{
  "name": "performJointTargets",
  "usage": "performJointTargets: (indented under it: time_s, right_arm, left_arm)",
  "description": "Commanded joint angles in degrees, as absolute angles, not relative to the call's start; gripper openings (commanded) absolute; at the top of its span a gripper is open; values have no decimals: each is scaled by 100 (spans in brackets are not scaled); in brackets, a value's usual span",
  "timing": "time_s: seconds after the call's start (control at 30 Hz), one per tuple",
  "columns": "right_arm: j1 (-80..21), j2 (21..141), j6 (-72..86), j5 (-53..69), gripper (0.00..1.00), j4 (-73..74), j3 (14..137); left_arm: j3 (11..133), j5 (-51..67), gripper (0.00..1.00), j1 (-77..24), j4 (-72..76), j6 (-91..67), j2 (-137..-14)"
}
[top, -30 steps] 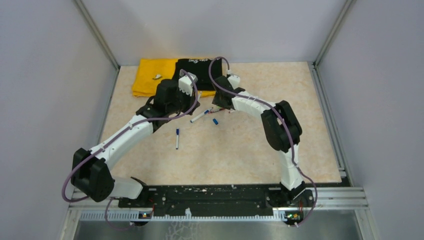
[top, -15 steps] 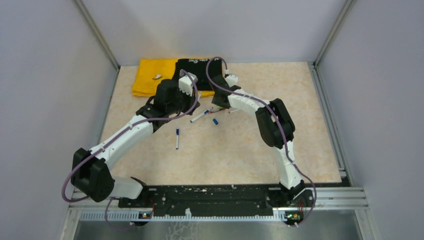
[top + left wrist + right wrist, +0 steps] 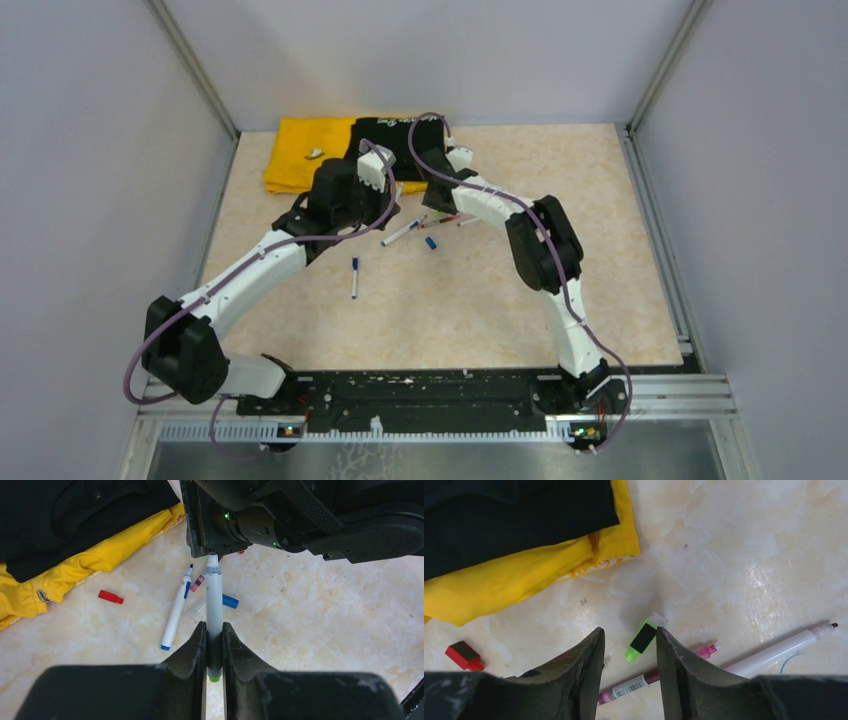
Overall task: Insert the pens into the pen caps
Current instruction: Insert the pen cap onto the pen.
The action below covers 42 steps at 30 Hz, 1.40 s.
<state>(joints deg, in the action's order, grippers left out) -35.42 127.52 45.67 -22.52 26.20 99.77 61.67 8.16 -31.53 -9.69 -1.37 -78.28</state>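
Observation:
In the left wrist view my left gripper [image 3: 214,632] is shut on a white pen [image 3: 214,600] with a green end. The pen points forward at the right arm's wrist. Below it on the table lie a blue-ended pen [image 3: 176,611], a blue cap [image 3: 230,601] and a red cap [image 3: 110,597]. My right gripper [image 3: 629,631] is open just above the table. A green cap [image 3: 642,640] lies between its fingertips, close to the right finger. A maroon pen [image 3: 706,651] and a white pen [image 3: 784,650] lie just in front of that cap.
A yellow cloth [image 3: 300,150] with a black cloth [image 3: 395,140] on it lies at the back left, close to both grippers. Another pen [image 3: 354,278] lies alone nearer the front. A red cap [image 3: 464,656] sits left of the right gripper.
The right arm's elbow has swung left and its gripper has narrowed slightly. The left arm holds still with its pen.

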Motion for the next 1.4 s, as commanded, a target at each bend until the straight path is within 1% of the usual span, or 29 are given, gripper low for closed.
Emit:
performJointTargets:
  time_s: [0.0, 0.33, 0.67, 0.83, 1.0, 1.13, 1.23, 1.37]
  right_arm:
    - [-3516, 12953, 4410, -2386, 41, 2621, 10343]
    - [-3516, 13097, 4252, -2408, 38, 2781, 10402]
    - [-3516, 13112, 4075, -2496, 24, 2952, 10414]
    - [-3517, 12850, 3795, -2151, 17, 2350, 10216]
    - [-3511, 12221, 3482, -1681, 8, 1539, 9850]
    - [-3507, 11427, 3339, -1540, 1, 677, 9103]
    - [-3507, 10750, 3273, -1550, 0, 0, 8406]
    - [-3507, 9768, 3180, -1519, 0, -954, 7183]
  left_arm:
    - [6228, 825, 0, -3194, -993, 63, -7701]
    - [6240, 856, 0, -3208, -992, 75, -7729]
    - [6245, 853, 0, -3200, -1002, 79, -7723]
    - [6248, 859, 0, -3207, -1002, 79, -7735]
    - [6232, 951, 0, -3208, -982, 63, -7714]
    - [6183, 1079, 0, -3204, -898, 52, -7647]
    - [6100, 1241, 0, -3206, -768, 36, -7570]
    - [5955, 1716, 0, -3206, -502, 14, -7431]
